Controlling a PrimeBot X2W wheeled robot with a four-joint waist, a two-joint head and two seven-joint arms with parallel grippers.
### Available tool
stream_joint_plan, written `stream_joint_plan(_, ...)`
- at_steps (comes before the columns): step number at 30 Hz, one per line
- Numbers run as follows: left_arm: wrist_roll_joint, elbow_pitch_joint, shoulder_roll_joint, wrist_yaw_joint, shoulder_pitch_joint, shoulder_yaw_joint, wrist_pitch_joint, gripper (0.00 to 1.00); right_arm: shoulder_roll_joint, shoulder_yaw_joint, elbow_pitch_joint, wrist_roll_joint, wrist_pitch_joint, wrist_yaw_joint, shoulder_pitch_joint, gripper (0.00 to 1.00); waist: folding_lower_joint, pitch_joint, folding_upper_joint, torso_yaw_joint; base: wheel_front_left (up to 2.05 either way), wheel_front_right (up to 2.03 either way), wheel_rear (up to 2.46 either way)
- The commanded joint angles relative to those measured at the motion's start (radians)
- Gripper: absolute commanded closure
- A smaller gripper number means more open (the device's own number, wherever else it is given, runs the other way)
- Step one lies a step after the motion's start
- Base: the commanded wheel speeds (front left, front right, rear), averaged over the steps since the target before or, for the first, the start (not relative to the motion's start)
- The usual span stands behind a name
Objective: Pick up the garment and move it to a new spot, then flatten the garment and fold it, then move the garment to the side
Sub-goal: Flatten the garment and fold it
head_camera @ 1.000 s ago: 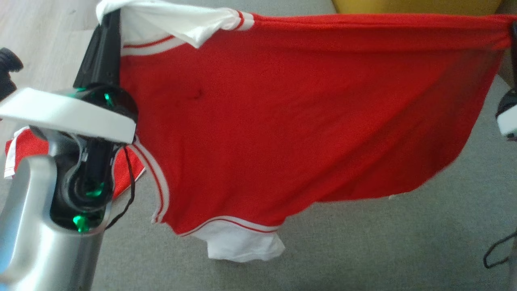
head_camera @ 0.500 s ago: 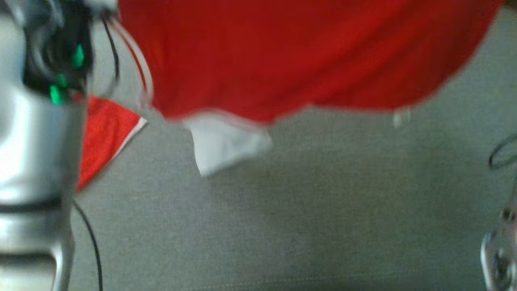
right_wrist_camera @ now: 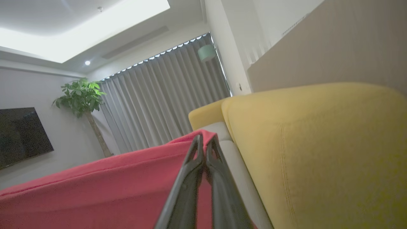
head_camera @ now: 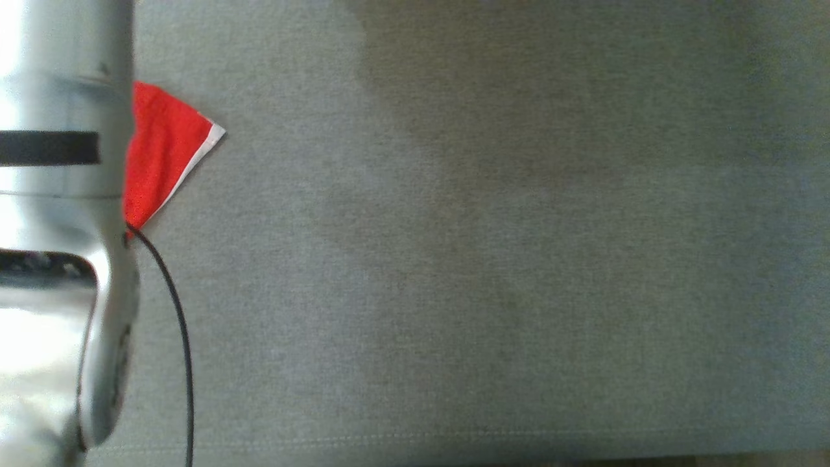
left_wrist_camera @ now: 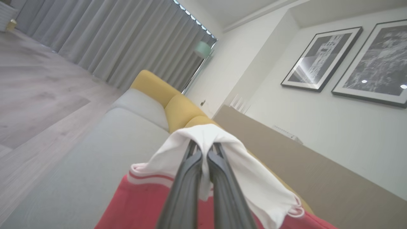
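The garment is a red shirt with white, red-striped sleeves. In the left wrist view my left gripper (left_wrist_camera: 203, 147) is shut on a white sleeve (left_wrist_camera: 254, 181), which drapes over both fingers, with the red body (left_wrist_camera: 143, 203) hanging below. In the right wrist view my right gripper (right_wrist_camera: 205, 140) is shut on the red hem edge (right_wrist_camera: 95, 190), and the cloth stretches away to the left. In the head view, a red corner with a white edge (head_camera: 165, 146) lies on the grey sofa seat (head_camera: 486, 259) beside my silver left arm (head_camera: 58, 194). It belongs to a separate garment, not the held one.
Yellow back cushions (right_wrist_camera: 318, 152) rise close to the right gripper, and more of them (left_wrist_camera: 178, 108) stand beyond the left one. A black cable (head_camera: 178, 324) hangs along my left arm. Wooden floor (left_wrist_camera: 38, 95) and grey curtains (left_wrist_camera: 127, 41) lie past the sofa's end.
The head camera has tilted down, so the stretched red garment has slid out of the top of its picture. Only the seat, my left arm and the red corner remain.
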Motion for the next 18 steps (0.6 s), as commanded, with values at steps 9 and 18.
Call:
stream_joint_plan(9, 0.024, 0.152, -0.005, -0.093, 0.129, -0.081, -0.029, 1.00, -0.053, 0.162, 0.193, 0.050, -0.063, 0.004, 0.142, 1.00, -0.0001, -0.003, 0.0000, 0.034, 0.00, 0.00, 0.00)
stream_joint_plan(18, 0.083, 0.285, 0.040, -0.166, 0.363, -0.208, 0.023, 1.00, -0.089, 0.383, 0.301, 0.096, 0.038, 0.004, 0.328, 1.00, -0.0001, -0.085, 0.0000, 0.029, 0.00, 0.00, 0.00)
